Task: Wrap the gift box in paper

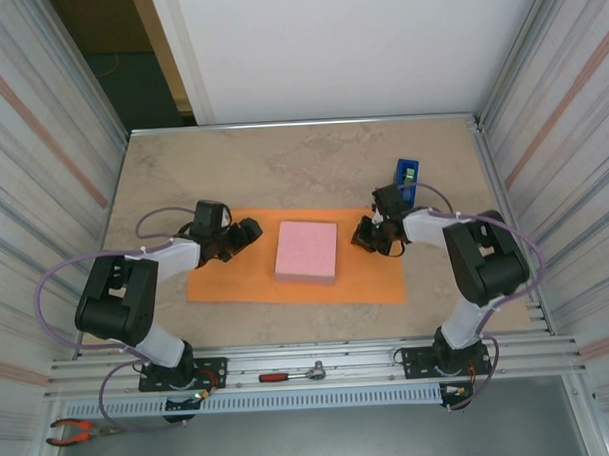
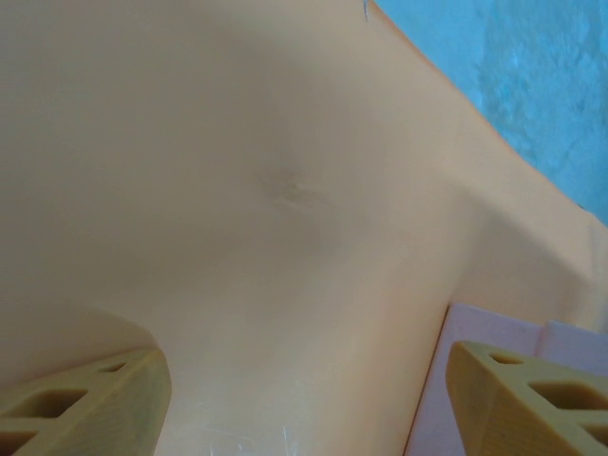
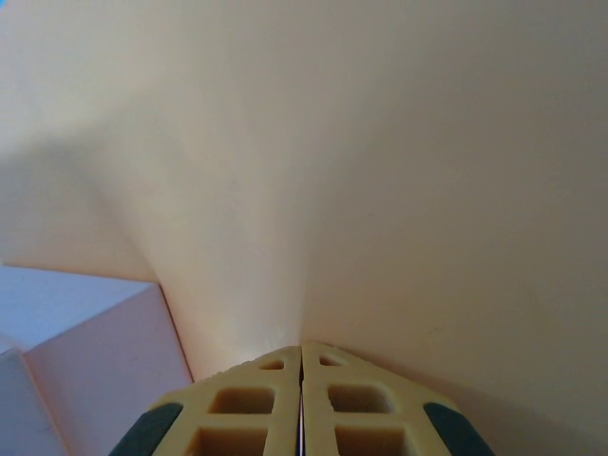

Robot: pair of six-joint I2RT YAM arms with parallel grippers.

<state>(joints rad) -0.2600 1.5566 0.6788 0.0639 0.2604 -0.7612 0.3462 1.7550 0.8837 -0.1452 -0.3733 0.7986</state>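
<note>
On the table (image 1: 312,158), towards its near edge, the paper (image 1: 236,285) lies flat with the box (image 1: 306,250) centred on it, likely so both flaps can fold over it. The left gripper (image 1: 247,233) hangs spread above the left flap. The right gripper (image 1: 368,236) is pressed together, just above the right flap.
</note>
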